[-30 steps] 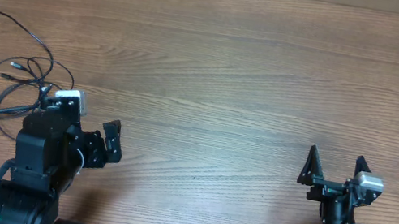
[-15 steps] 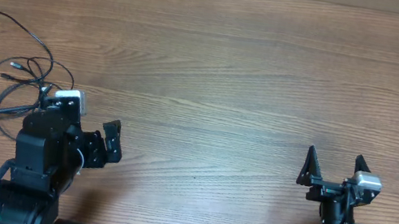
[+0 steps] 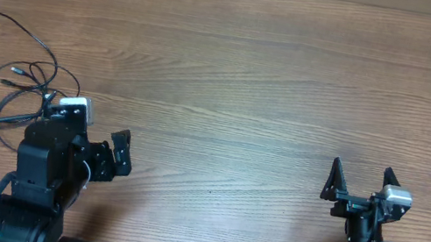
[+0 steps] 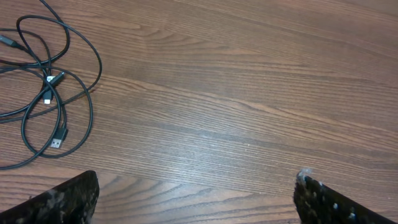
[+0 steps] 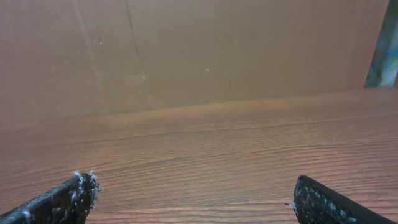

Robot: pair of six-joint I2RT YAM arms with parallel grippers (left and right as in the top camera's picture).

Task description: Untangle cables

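Cables (image 4: 53,79) lie in loose, crossing loops on the table (image 3: 250,74), at its far left side, near the left gripper (image 4: 196,183) but not touching it. This gripper has its jaws wide apart and holds nothing. Right gripper (image 3: 362,174), well apart from the cables, is also spread wide and holds nothing.

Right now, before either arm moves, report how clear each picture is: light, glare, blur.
Overhead: even light, no glare, the cables thin but traceable. Left wrist: a pale sheen across the table, cables sharp, left fingers dark and soft-edged at the bottom. Right wrist: hazy throughout, right fingers fuzzy, no cables in view.
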